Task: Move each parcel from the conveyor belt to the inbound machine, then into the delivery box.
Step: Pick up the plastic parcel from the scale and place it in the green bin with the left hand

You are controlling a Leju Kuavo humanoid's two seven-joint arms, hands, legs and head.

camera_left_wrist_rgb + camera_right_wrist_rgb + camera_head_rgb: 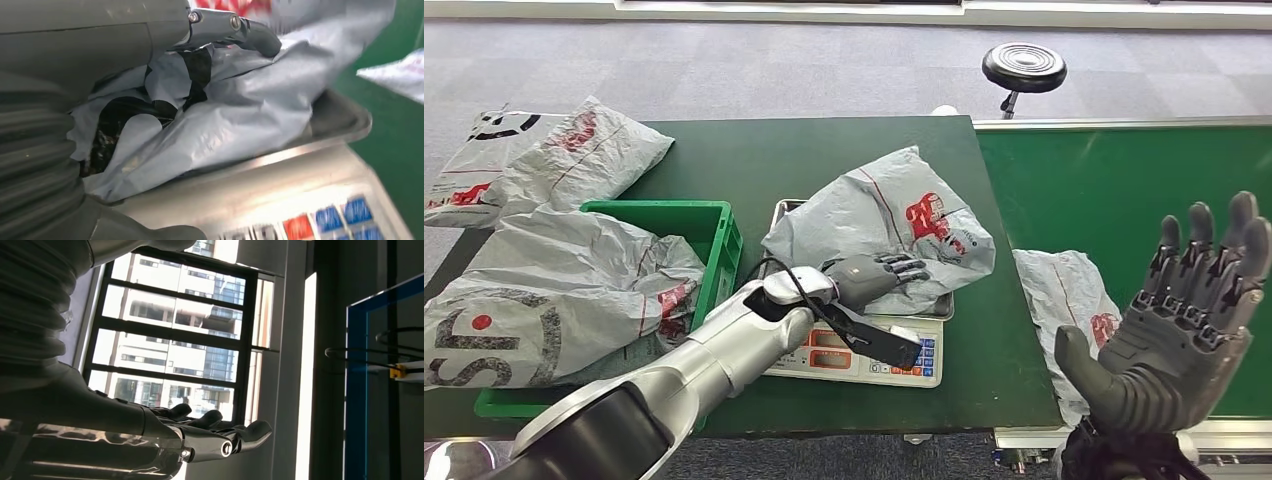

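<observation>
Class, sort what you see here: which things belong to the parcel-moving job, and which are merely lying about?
Job things:
parcel on the scale
left hand resting on it
weighing scale
green crate
conveyor belt
parcel on the belt
right hand, raised

Lying about:
black stool

Crumpled grey parcel (889, 215), red print, lies on weighing scale (864, 350) at centre. Second grey parcel (1069, 300) on green conveyor belt (1114, 190), four o'clock.
</observation>
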